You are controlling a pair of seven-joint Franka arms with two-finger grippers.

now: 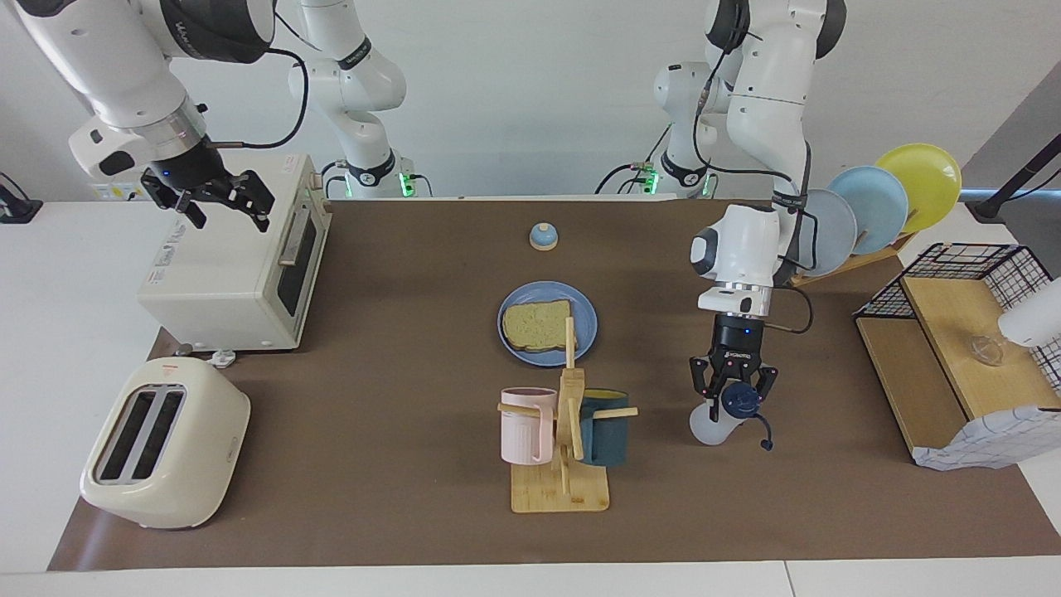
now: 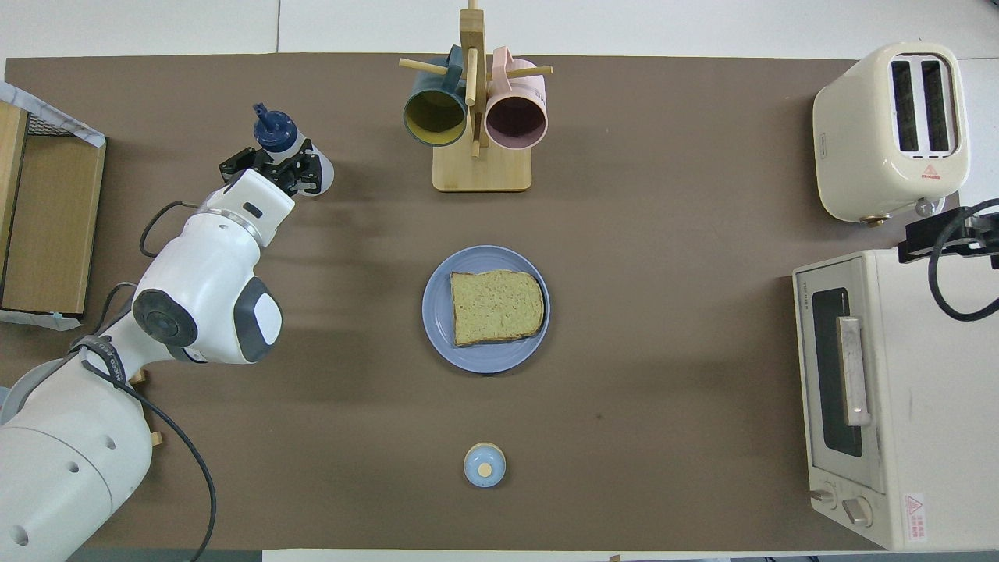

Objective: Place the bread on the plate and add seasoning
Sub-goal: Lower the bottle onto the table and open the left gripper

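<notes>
The bread [image 1: 537, 327] lies flat on the plate [image 1: 585, 328] at the middle of the tabletop [image 1: 398, 414], with the mug tree [image 1: 565, 431] just beside it, farther from the robots, and the small bell [image 1: 543, 237] nearer to them. Toward the left arm's end, the seasoning [image 1: 719, 414] is tilted, its navy cap up and stopper dangling, with the left gripper [image 1: 733, 394] coming at it on a slant, jaws clamped around the bottle's upper part. The right gripper [image 1: 217, 197] waits over the toaster oven [image 1: 232, 265], jaws spread wide and holding nothing, the two-slot toaster [image 1: 166, 444] farther out.
</notes>
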